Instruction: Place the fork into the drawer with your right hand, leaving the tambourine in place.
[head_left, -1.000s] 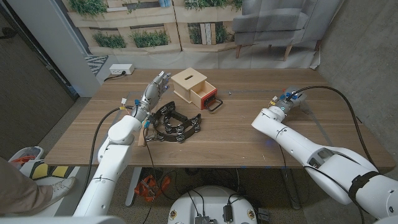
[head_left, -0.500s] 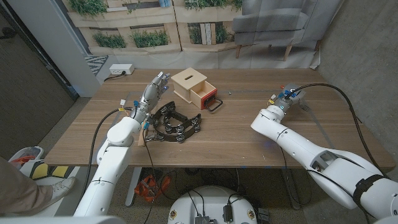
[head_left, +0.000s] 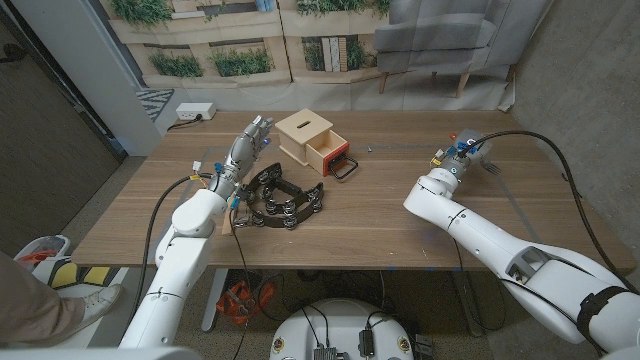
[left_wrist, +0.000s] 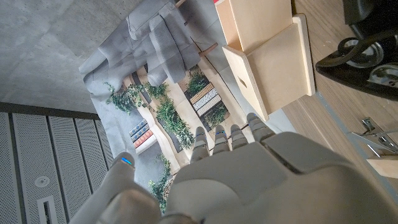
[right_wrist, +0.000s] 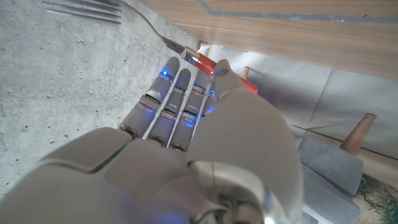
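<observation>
Now right hand (head_left: 466, 153) fingers gripping red-handled fork (right_wrist: 112, 11), left hand (head_left: 246, 146) fingers open, no writing legible.

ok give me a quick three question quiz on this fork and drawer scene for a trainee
1. True or false: the right hand holds the fork.
2. What lies nearest the open drawer? A) black tambourine B) a mug C) a plate
3. Fill in: the left hand is raised beside the wooden ____.

Key: 1 true, its red handle sits at the fingers in the right wrist view; 2 A; 3 box.
</observation>
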